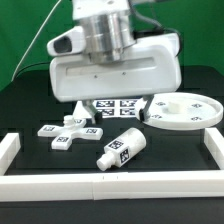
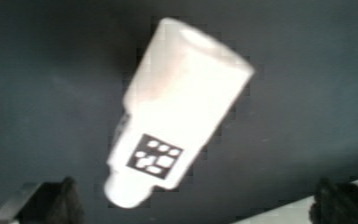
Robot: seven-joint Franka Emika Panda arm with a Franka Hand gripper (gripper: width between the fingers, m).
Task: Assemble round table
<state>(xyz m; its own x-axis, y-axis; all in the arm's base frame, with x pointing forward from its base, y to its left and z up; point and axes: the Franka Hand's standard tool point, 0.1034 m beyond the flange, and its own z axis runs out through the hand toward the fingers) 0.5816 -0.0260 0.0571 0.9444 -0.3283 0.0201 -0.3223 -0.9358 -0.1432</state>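
Marker board [image 1: 118,106] half hidden behind arm [image 1: 105,35], tool [image 2: 197,202] fingertips cropped, blurred

I count one round disc top [image 1: 181,110], one short cylinder leg [image 1: 118,150] and one cross-shaped base [image 1: 72,131]. There is one marker board [image 1: 118,106]. Three white border rails [image 1: 110,186] are visible: two at the sides, one in front. One robot arm [image 1: 105,35] is there.

exterior view overlooks table [image 1: 28,112]; wrist view, close above, shares the leg [image 1: 120,150] [image 2: 176,110]
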